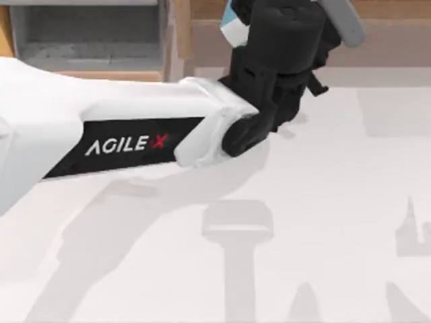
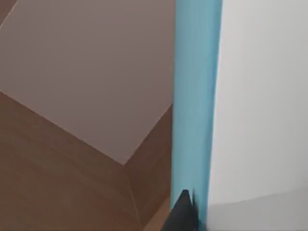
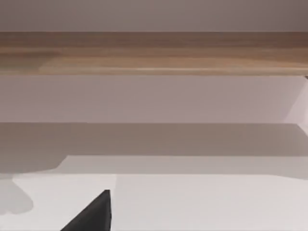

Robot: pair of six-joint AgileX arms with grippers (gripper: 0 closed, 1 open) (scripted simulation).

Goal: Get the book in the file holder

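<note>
Your left gripper [image 1: 246, 17], raised near the table's far edge, grips the book [image 1: 234, 25] upright between its fingers [image 2: 182, 211]. The file holder [image 1: 87, 40] stands to its left, without the book; carrying across and lowering in remain.

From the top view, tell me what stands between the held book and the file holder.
In the top view, a tan wooden upright stands between the book, held by the left gripper, and the file holder.

The left arm [image 1: 135, 134] hides most of the book [image 1: 234, 27].
</note>
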